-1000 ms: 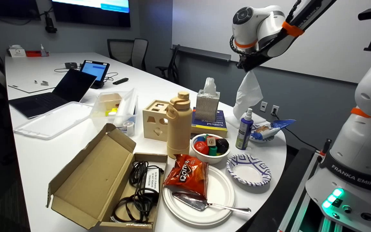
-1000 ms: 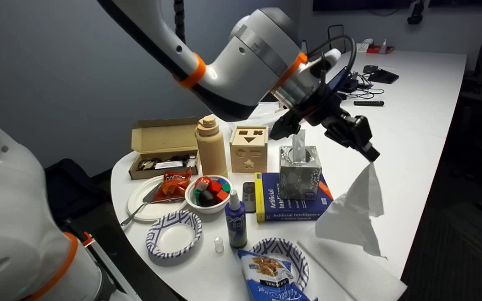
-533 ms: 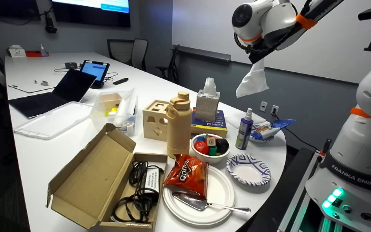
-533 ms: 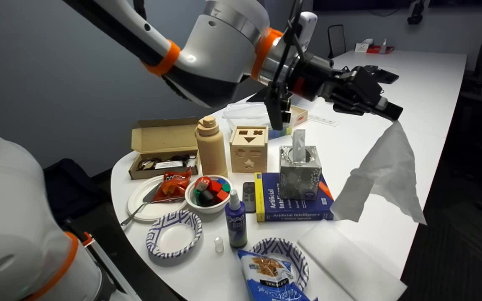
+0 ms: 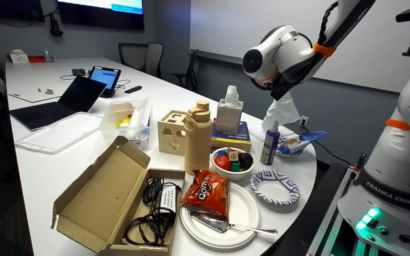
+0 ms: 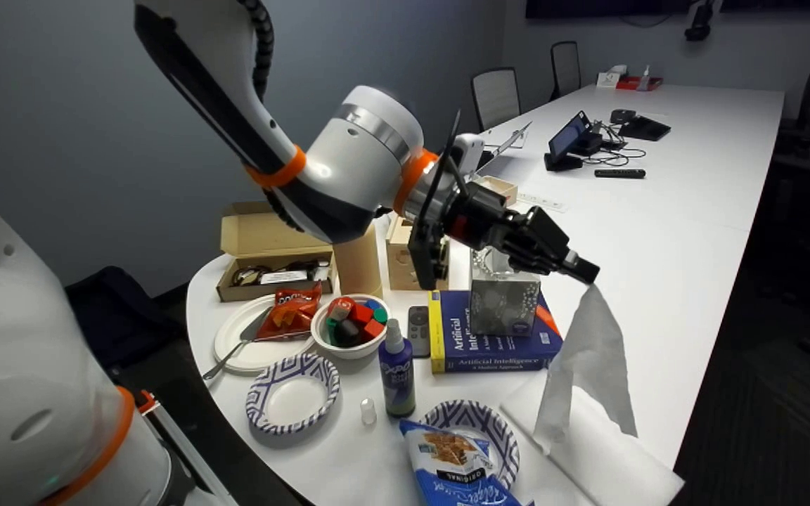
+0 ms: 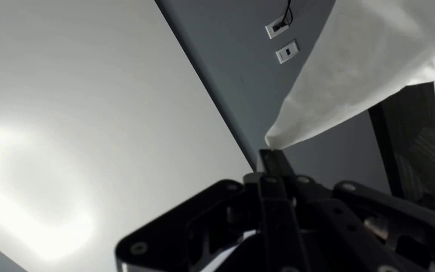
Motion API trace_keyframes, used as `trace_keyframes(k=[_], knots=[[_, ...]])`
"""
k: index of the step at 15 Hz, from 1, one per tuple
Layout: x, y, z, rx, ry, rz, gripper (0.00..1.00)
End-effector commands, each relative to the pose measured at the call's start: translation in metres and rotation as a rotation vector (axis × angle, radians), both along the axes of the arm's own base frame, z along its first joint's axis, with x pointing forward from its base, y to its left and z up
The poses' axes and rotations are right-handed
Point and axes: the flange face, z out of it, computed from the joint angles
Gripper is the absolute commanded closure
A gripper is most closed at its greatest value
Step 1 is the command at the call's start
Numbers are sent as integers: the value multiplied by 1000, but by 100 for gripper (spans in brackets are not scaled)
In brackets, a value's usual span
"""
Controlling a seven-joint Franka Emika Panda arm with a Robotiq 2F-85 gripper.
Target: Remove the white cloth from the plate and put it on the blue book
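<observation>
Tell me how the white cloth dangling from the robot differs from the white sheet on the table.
Position: the white cloth hangs from the closed tips of the gripper, while the white sheet lies on the table.
Shape: the white cloth droops in loose, uneven folds; the white sheet lies flat with straight edges.
Shared: both are white. Whether they touch, I can't tell.

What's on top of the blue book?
A tissue box stands on the blue book, a tissue poking out. The book's surface beneath the box is hidden.
</observation>
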Motion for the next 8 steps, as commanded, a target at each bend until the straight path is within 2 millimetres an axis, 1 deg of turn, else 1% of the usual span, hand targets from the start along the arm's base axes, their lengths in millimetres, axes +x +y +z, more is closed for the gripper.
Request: trace_keyframes(k=[1, 2, 4, 6, 8], knots=[[19, 0, -40, 19, 49, 33, 100], [23, -1, -51, 32, 66, 36, 100], [33, -4, -58, 42, 78, 37, 100], [41, -7, -56, 72, 75, 43, 100], [46, -5, -54, 159, 54, 68, 100]])
